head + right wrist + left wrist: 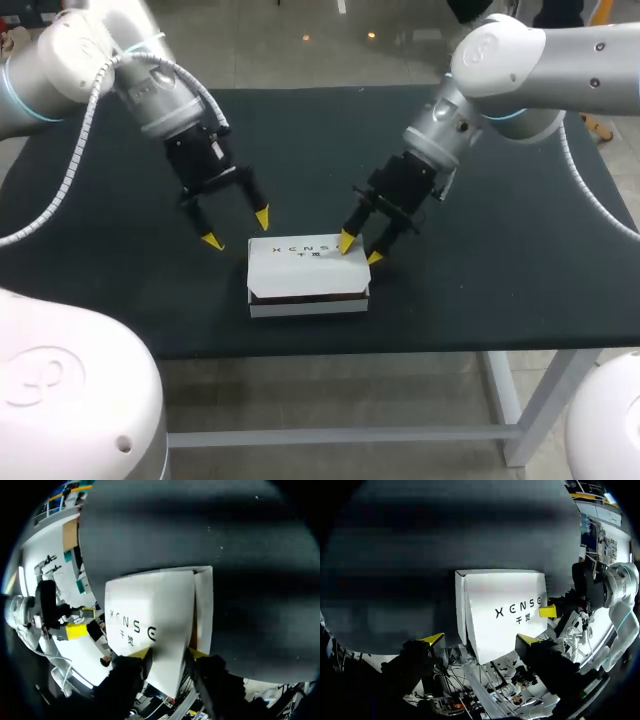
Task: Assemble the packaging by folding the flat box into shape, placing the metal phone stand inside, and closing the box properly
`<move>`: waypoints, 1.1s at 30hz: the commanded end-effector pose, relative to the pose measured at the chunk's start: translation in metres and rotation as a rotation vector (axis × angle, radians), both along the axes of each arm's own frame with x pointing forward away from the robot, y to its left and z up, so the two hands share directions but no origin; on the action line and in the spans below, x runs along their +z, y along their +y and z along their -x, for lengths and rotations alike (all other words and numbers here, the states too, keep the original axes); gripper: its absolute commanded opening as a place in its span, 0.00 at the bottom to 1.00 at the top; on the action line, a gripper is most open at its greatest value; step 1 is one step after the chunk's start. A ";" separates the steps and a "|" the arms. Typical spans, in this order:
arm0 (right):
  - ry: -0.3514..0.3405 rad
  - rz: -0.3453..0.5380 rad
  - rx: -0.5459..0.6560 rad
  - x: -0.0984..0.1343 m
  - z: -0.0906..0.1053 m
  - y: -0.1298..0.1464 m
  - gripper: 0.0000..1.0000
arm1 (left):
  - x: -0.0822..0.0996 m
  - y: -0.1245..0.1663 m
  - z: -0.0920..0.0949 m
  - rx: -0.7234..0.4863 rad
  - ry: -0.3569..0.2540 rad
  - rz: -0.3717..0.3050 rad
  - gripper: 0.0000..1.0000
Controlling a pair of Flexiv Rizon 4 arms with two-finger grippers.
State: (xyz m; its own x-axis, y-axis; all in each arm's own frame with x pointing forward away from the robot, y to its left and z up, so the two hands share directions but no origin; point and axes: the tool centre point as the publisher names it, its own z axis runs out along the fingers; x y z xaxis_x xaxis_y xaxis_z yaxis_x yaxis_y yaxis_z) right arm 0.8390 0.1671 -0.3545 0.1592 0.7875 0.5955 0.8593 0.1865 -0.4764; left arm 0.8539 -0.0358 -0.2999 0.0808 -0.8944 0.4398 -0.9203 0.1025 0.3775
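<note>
Box (pixel 308 275) near table (pixel 480 300) front edge; L tool (pixel 236 228) apart, clear beside; R tool (pixel 361 249) apart, straddling corner.

Robotics lab, white left arm (pixel 70 55) and right arm (pixel 530 60) over a black table (pixel 130 300) on a metal frame

You see a white box (pixel 305 275) of smooth, matt cardboard on a dull black surface (pixel 520 280). Your left claw's (pixel 237 228) yellow tips look like smooth plastic.
</note>
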 end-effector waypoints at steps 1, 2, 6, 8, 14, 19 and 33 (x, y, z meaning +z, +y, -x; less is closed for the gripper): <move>0.001 0.000 0.002 0.000 0.000 0.000 0.48 | 0.023 -0.012 0.009 -0.023 -0.241 -0.049 1.00; 0.001 0.000 0.002 0.000 0.000 0.000 0.48 | 0.026 -0.015 0.009 -0.048 -0.271 -0.052 1.00; 0.001 0.000 0.002 0.000 0.000 0.000 0.48 | 0.038 -0.027 0.010 -0.156 -0.415 -0.065 1.00; 0.001 0.000 0.002 0.000 0.000 0.000 0.48 | 0.043 -0.033 0.012 -0.237 -0.512 -0.067 1.00; 0.001 0.000 0.002 0.000 0.000 0.000 0.48 | 0.048 -0.042 0.019 -0.482 -0.725 -0.027 1.00; 0.001 0.000 0.002 0.000 0.000 0.000 0.48 | 0.050 -0.049 0.020 -0.574 -0.713 -0.020 1.00; 0.001 0.000 0.002 0.000 0.000 0.000 0.47 | 0.048 -0.049 0.022 -0.655 -0.780 -0.014 1.00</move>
